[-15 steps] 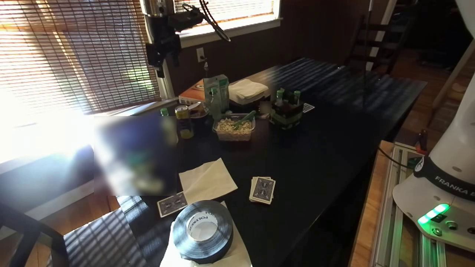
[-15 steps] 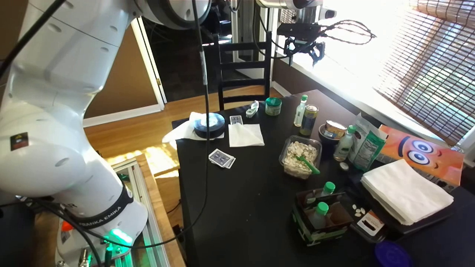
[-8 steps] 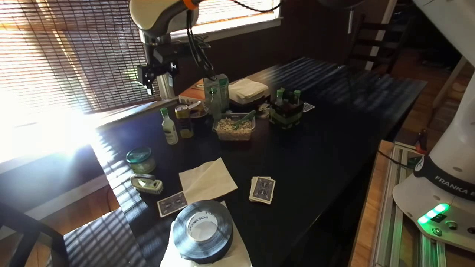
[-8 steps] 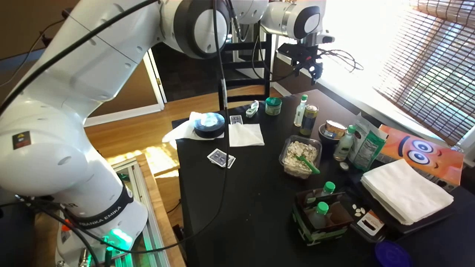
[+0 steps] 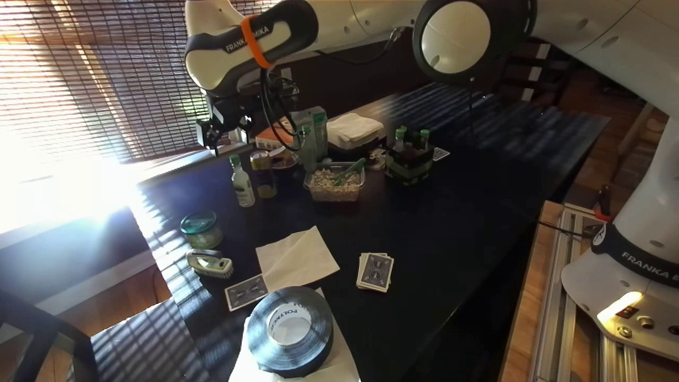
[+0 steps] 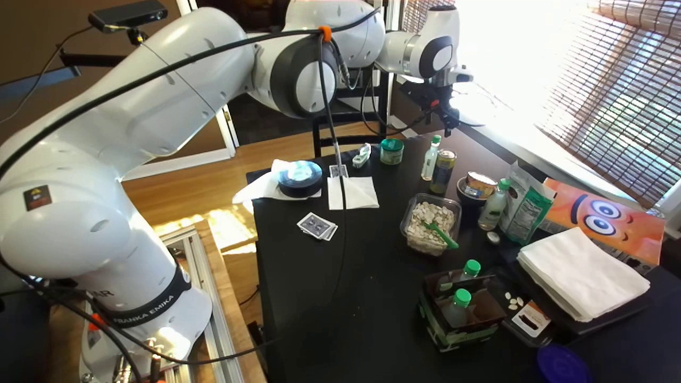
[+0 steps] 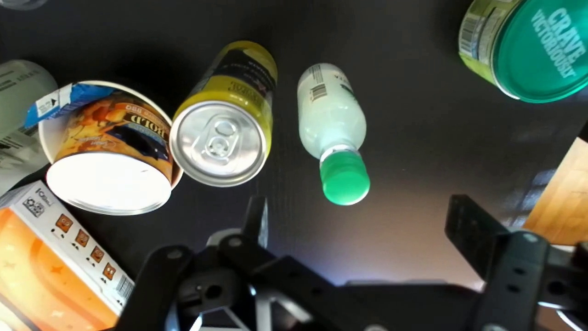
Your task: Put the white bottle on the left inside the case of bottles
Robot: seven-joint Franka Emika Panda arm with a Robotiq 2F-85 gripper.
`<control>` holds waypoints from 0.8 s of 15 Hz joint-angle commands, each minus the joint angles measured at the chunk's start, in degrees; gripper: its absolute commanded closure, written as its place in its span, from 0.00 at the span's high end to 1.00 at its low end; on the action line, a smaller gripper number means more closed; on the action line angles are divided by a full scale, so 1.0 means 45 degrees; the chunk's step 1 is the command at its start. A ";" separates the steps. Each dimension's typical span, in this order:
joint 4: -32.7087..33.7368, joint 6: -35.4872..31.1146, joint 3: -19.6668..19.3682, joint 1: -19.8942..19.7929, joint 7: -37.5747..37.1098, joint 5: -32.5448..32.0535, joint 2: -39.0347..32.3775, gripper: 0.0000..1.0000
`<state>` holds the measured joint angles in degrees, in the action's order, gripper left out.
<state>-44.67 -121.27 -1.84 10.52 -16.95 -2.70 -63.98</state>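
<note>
On the bench, white bottle: upright, green cap, just beside yellow can.
Pincer: we mark it spread wide, hanging above bench near the bottle, apart from it.
Case of bottles: well apart from the white bottle; we see green caps poking up.
Clear tub: between bottle and case, pale flakes inside.
Green-lidded jar: near bottle, side opposite the can.

Woven blind at bright window. Wall: brown. Wood floor: sunlit in patches. Black chair beside dark tabletop.
</note>
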 commanded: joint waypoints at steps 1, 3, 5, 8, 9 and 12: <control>0.1687 0.1104 0.0095 0.0068 -0.0083 0.0137 -0.0987 0.99; 0.2176 0.1339 0.0128 0.0019 -0.0069 0.0170 -0.1349 0.97; 0.2577 0.1302 0.0103 -0.0015 -0.0039 0.0142 -0.1723 0.92; 0.2847 0.1014 0.0153 -0.0082 0.0121 0.0100 -0.2084 0.91; 0.2957 0.0940 0.0132 -0.0081 0.0131 0.0071 -0.2215 0.91; 0.3212 0.0715 0.0099 -0.0079 0.0118 0.0036 -0.2491 0.90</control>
<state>-34.83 -117.47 -1.53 10.37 -16.87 -2.66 -72.11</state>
